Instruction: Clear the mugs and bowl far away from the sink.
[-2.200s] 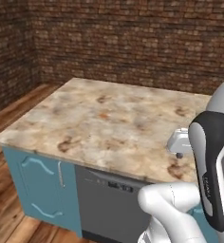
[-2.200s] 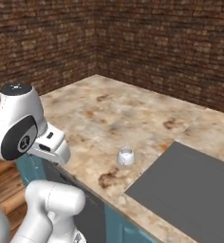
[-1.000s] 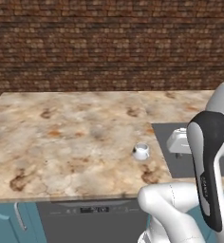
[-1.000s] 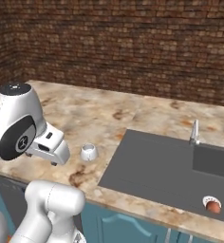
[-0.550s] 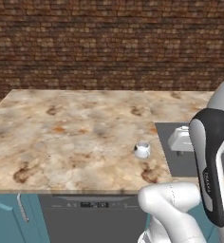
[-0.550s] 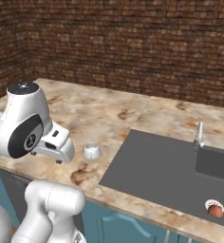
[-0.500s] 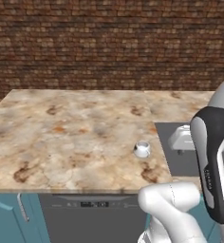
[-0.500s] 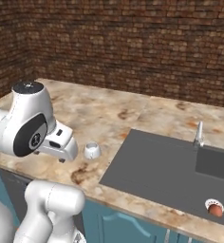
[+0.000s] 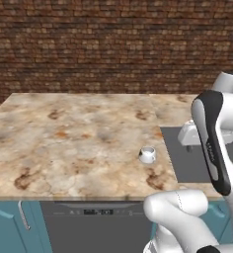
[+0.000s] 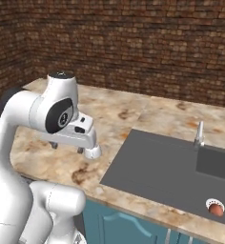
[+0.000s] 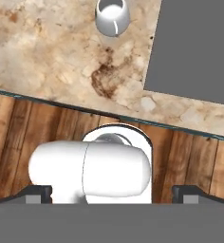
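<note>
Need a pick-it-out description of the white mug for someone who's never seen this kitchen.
Start at the marble counter and find the dark grey sink. The white mug stands upright on the counter just off the sink's edge, near the front. It is small, pale and open-topped, the lone item on that stretch.

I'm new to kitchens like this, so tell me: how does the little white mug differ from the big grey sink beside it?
The mug is small, round and white; the sink is wide, rectangular and dark grey. The mug stands on top of the counter, while the sink is sunk into it. The sink has a faucet; the mug has none. Both are open at the top.
</note>
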### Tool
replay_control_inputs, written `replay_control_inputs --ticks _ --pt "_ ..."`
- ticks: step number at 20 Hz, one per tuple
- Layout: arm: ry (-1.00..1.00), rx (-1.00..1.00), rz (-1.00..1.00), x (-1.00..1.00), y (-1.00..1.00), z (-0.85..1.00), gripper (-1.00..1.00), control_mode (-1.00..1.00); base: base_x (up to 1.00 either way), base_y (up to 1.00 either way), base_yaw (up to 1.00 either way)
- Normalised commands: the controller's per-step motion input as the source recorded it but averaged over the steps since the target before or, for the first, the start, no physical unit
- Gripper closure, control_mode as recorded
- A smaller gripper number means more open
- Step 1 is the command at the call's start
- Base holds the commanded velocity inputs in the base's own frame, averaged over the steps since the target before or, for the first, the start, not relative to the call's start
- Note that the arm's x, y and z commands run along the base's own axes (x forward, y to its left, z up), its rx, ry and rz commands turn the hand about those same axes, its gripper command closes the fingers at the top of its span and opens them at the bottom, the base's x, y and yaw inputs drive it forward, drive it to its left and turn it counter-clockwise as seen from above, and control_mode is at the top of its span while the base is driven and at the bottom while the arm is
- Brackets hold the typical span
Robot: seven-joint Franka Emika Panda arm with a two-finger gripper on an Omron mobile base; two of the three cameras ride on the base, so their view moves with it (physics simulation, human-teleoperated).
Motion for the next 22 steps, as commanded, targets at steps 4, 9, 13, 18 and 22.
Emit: replay_control_inputs --ticks 4,9,13,18,22 --pt "0.0 -0.06 0.08 0.44 0.0 -0.18 -1.0 -1.0 0.0 0.0 0.0" --pt "0.0 0.0 0.1 0.46 0.0 -0.34 -1.0 -1.0 0.0 0.0 0.0" --pt "0.0 -0.05 0.02 0.18 0.0 -0.38 -1.0 -1.0 0.0 0.0 0.0" --pt "0.0 -0.09 0.05 0.3 0.0 -0.34 -1.0 -1.0 0.0 0.0 0.0" --pt "0.0 -0.05 0.03 0.25 0.0 -0.26 -1.0 -1.0 0.0 0.0 0.0"
